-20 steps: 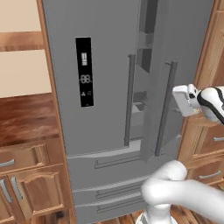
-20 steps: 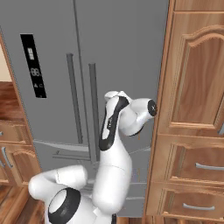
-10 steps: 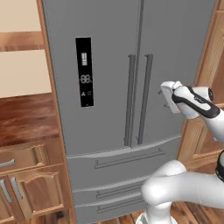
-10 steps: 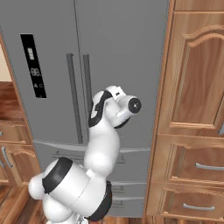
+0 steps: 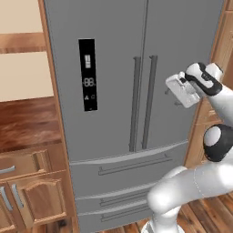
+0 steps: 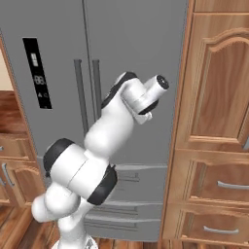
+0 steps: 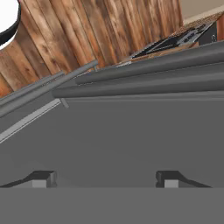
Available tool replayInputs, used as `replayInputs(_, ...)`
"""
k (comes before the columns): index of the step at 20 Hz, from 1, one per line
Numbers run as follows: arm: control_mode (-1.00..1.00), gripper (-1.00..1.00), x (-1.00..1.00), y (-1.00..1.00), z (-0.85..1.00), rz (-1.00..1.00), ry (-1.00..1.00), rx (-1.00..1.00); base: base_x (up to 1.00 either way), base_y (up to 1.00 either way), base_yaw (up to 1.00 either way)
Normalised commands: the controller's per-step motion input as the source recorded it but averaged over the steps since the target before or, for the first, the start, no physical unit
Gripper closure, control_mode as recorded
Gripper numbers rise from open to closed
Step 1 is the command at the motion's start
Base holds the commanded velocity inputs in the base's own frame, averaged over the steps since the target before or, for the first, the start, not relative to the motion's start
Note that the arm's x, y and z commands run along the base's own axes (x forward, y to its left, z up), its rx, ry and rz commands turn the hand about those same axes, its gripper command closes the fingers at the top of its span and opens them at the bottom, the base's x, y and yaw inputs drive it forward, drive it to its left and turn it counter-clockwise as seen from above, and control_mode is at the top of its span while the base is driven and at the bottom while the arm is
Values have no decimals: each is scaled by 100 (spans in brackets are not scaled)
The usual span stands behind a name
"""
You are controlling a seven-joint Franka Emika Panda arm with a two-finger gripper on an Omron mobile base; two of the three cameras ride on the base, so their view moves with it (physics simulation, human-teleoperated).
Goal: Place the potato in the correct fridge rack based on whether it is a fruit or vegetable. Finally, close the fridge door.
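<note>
Gripper (image 7: 105,179) stands apart-fingered and empty, facing the fridge door (image 5: 182,59) just beside its handles (image 5: 150,100). Both doors look shut, so the potato and rack are hidden inside. To finish well, draw the hand straight back without snagging a handle.

Glossy white arm (image 6: 104,133) built of rounded, bulbous segments, with black bands at its joints; a boxy white hand (image 5: 183,90) carries small dark fingertips (image 7: 41,178).
</note>
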Motion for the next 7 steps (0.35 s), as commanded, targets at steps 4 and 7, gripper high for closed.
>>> replayInputs(4,-100,-100,31,0,-74,-34,-6,-2,0,0,0)
replayInputs(7,-100,-100,-25,4,-100,-44,-31,-8,0,0,0)
